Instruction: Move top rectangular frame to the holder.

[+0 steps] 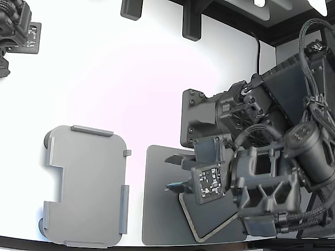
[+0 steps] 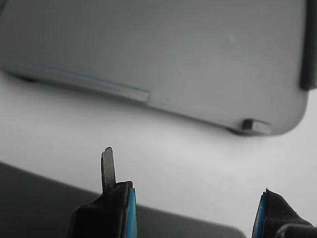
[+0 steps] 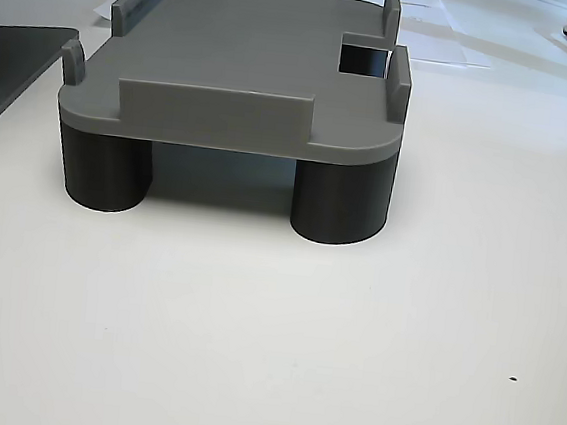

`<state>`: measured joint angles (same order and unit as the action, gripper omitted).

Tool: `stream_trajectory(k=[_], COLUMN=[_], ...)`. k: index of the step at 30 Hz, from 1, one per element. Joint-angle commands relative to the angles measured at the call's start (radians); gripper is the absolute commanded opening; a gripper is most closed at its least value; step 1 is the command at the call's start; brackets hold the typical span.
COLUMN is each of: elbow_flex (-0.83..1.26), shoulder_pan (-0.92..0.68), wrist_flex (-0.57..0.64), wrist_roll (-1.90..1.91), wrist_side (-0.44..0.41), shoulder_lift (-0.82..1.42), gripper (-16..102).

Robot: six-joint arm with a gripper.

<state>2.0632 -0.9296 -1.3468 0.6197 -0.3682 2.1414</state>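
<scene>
Items on the white table (image 1: 131, 78): one beige rectangular frame (image 1: 201, 230), one dark grey mat (image 1: 157, 209), one light grey holder (image 1: 86, 185). Gripper (image 1: 175, 172) spread wide, grasping nothing, above the mat; frame partly beneath it; holder just beyond its fingertips (image 2: 116, 208).

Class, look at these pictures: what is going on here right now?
A robot arm is working over a dark mat on a white table. Its gripper is open, above the mat's edge. The beige frame lies on the mat, partly hidden under the arm, and whether a finger touches it cannot be told. The grey holder, a plate with edge tabs on round feet, stands bare at the exterior view's left of the mat. The frame has not yet reached it.
</scene>
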Motion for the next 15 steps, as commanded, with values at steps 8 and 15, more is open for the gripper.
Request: stream_trajectory(k=[8, 15], elbow_flex=[-0.018, -0.017], shoulder_pan=[-0.225, -0.259], wrist_flex=[-0.109, -0.101], wrist_roll=[0.198, 0.181], wrist_side=[0.101, 0.149], shoulder_lift=[-0.086, -0.124], gripper=[100, 98])
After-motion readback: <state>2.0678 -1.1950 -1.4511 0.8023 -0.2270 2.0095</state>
